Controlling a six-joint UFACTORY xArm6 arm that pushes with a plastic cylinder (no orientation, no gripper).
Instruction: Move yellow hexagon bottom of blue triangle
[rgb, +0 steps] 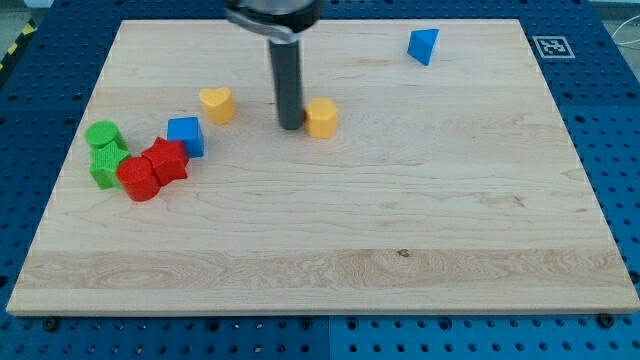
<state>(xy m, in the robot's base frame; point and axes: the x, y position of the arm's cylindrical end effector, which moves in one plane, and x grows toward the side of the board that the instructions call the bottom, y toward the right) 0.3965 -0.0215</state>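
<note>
Single camera view only, no second view to share scene. Looks down at steep angle from in front of and above pale wooden board (330, 230). Far edge toward frame top, narrower than near edge. Distance moderate: whole board fits in frame, blue perforated table (610, 120) showing at all four margins. Dark rod enters from frame top, upper end cropped.

No readable txt, nos. or brand names anywhere in view. Only sign: a black-and-white square fiducial marker (553, 46) at the view's top right, on a white patch at the corner of the tabletop (320, 250); pattern too small to decode, no ID legible. Blocks carry no labels. Yellow-black hazard stripe (17, 45) at the view's top left edge, no wording on it.
</note>
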